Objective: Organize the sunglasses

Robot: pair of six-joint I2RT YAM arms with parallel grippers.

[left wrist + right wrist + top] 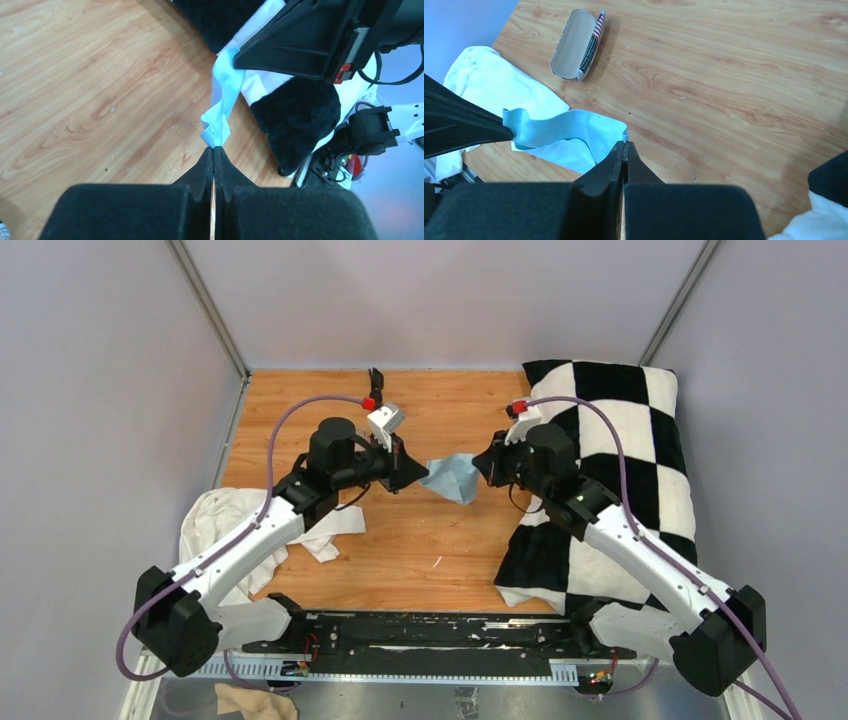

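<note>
The left arm (240, 545) and right arm (640, 550) stretch forward and bend inward, meeting at the blue cloth (452, 478). The left gripper (410, 473) pinches the cloth's left end with its jaws pressed together. The right gripper (483, 465) faces it and clamps the right end.

No readable text in any view.
The oblong case (576, 45) has a striped edge; small marks along its side are too blurred to read.
</note>
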